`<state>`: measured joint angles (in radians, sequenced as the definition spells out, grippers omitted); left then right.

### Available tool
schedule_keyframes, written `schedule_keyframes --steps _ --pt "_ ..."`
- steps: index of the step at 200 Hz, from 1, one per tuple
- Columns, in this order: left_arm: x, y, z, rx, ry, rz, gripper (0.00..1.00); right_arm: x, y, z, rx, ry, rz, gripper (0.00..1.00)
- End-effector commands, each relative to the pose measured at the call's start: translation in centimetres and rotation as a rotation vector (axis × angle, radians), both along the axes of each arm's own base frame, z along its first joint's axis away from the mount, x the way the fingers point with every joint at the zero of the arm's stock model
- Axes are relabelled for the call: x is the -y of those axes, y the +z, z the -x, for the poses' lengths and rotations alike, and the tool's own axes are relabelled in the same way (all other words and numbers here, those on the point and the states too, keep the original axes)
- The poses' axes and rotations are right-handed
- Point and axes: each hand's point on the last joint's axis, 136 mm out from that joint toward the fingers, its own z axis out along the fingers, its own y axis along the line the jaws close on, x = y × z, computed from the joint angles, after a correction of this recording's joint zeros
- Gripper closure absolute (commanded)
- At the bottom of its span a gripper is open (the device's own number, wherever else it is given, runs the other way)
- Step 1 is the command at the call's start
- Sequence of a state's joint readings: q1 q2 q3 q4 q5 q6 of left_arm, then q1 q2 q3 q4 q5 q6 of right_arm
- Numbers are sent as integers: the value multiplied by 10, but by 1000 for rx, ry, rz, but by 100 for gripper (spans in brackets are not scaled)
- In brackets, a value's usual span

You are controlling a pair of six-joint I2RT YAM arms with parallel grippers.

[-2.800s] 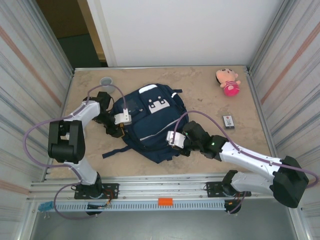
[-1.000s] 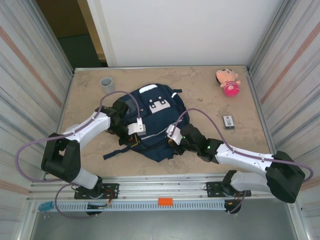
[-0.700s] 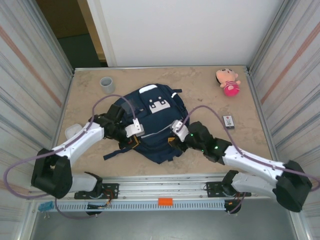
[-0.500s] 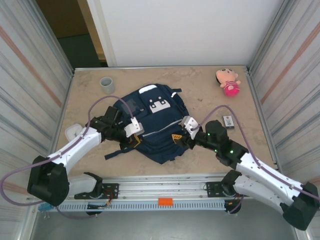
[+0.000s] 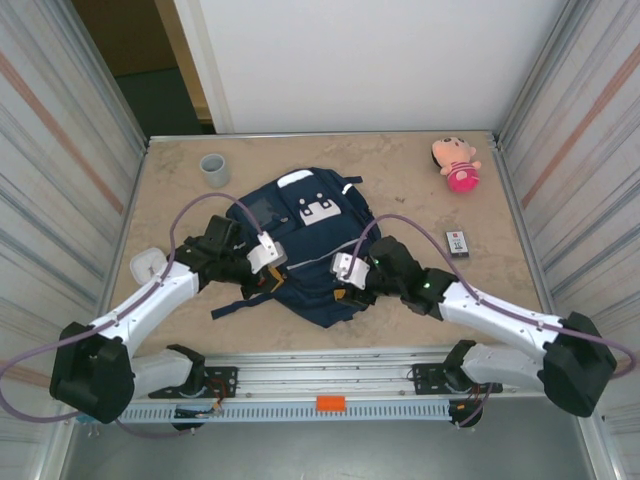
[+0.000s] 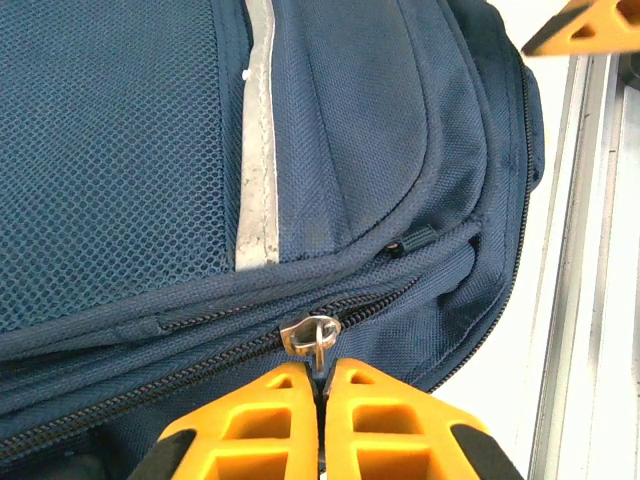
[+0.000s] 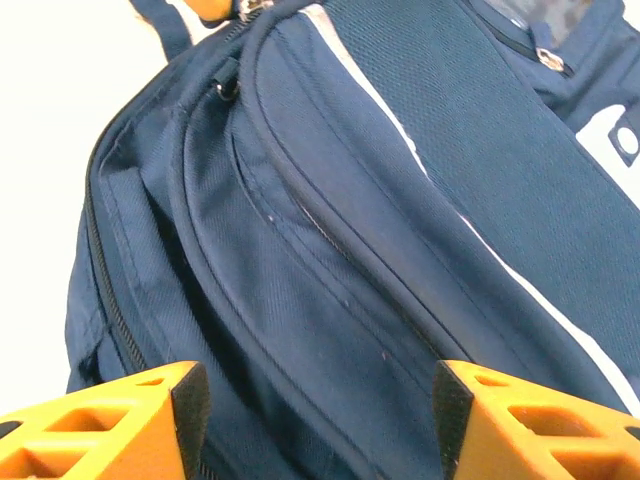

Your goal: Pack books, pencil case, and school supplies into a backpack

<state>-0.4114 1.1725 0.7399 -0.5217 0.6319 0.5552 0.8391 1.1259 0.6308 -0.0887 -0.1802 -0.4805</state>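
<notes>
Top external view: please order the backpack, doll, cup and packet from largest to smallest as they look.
1. backpack
2. doll
3. cup and packet: they look nearly alike, so I do not rank them.

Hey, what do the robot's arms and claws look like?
The left arm and right arm are white links with black joints and looping purple cables; the right carries a small green light. The left claw and right claw have orange latticed fingers.

Backpack [image 5: 305,240]: navy blue, white patches, pale grey stripe, mesh weave on the front panel.
School supplies [image 5: 457,243]: whitish, red markings.
Cup [image 5: 213,169]: grey.
Doll [image 5: 457,163]: pink.
Table [image 5: 400,180]: mottled beige.
Left gripper [image 6: 320,385]: orange fingers.
</notes>
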Motion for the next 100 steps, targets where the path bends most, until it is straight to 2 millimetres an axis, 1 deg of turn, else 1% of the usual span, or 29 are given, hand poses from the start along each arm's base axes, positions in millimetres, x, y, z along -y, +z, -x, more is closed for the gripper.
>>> schedule_keyframes --steps 1,20,48,71,88,94,100 --pt "6 16 -2 53 -24 63 100 -20 31 -19 122 14 -84 38" --pt "6 16 -2 51 -22 62 100 -29 36 -27 144 24 -101 37" --pt "7 18 -2 61 -21 75 100 -36 25 -39 147 26 -67 38" --pt "7 18 -1 58 -24 77 100 -40 16 -47 153 23 -52 41" --pt "7 19 0 58 -23 80 100 -42 11 -53 152 21 -38 48" --pt "7 19 0 61 -21 82 100 -43 10 -55 155 23 -33 53" --pt "6 20 0 62 -17 81 100 -44 10 -56 157 23 -31 61"
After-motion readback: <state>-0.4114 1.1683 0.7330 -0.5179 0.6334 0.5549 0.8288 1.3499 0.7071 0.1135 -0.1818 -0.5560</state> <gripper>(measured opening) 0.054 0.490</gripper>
